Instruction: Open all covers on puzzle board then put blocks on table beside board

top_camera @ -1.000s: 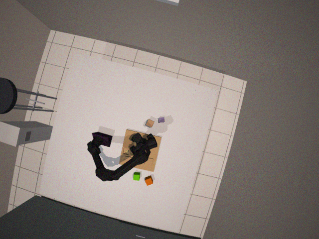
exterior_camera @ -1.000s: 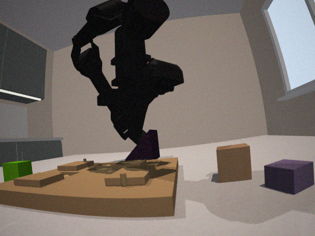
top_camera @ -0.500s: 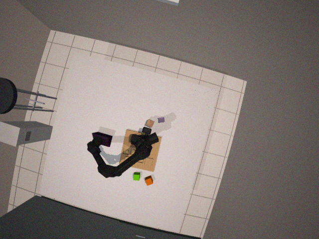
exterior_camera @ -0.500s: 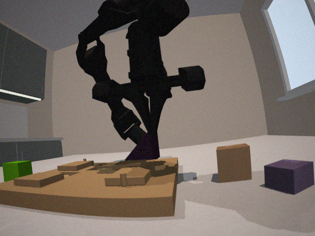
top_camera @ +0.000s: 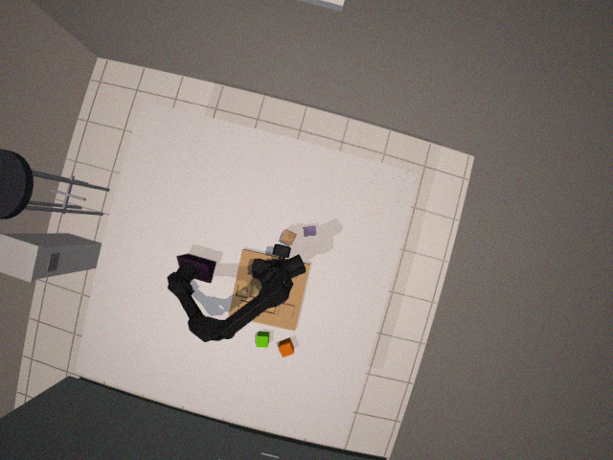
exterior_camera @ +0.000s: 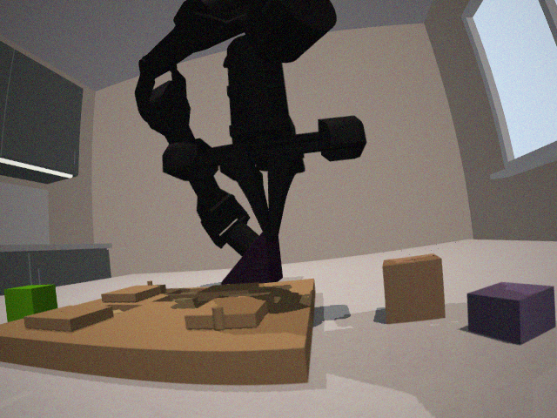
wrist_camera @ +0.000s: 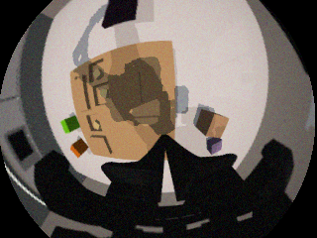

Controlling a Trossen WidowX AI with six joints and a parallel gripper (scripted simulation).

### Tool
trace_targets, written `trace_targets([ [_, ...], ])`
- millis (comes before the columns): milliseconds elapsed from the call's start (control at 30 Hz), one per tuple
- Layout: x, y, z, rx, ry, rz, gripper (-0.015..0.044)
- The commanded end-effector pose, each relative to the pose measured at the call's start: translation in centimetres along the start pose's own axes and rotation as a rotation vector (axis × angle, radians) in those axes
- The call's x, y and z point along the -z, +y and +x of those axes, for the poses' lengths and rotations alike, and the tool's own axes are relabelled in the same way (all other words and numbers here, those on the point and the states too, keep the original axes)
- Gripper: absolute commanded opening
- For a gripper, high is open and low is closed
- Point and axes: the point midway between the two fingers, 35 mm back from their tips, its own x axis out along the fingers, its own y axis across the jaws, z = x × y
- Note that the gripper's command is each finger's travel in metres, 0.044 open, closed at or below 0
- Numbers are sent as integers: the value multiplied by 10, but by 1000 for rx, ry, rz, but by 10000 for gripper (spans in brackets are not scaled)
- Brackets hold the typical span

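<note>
Wood-brown puzzle board (top_camera: 300,297) (exterior_camera: 157,363) (wrist_camera: 163,49), thick flat slab, smooth matte faces, lies on the white table (top_camera: 197,172) (exterior_camera: 135,400) (wrist_camera: 218,59). On top: low flat covers, incl. a left front slab (exterior_camera: 67,317) and a right front slab (exterior_camera: 238,313) with a round pin (exterior_camera: 218,318) at its edge; arm shadow darkens part, cover states there can't be told. Purple block (top_camera: 309,230) (exterior_camera: 506,310) (wrist_camera: 214,145), boxy, and taller tan block (top_camera: 287,237) (exterior_camera: 413,290) (wrist_camera: 217,124), upright, wood-toned, stand near each other on the table off one side. Green cube (top_camera: 261,339) (exterior_camera: 30,303) (wrist_camera: 70,124) and orange block (top_camera: 285,348) (wrist_camera: 79,147) on the table off the opposite side. Black gripper (top_camera: 279,269) (exterior_camera: 271,232) (wrist_camera: 164,137): tapered fingers narrowed together, nothing held, tips above the board, not touching. Dark purple wedge-shaped base (top_camera: 210,276) (exterior_camera: 270,272) (wrist_camera: 120,15) behind the board. Farther: grey flat-faced cabinets (exterior_camera: 40,108), plain beige wall (exterior_camera: 373,179)
</note>
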Motion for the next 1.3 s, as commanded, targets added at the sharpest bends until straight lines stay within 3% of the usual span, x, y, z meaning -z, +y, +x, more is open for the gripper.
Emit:
trace_targets([
  [0,0,0,0,2,-2,-5,0],
  [1267,1,-1,28,2,-2,-5,0],
])
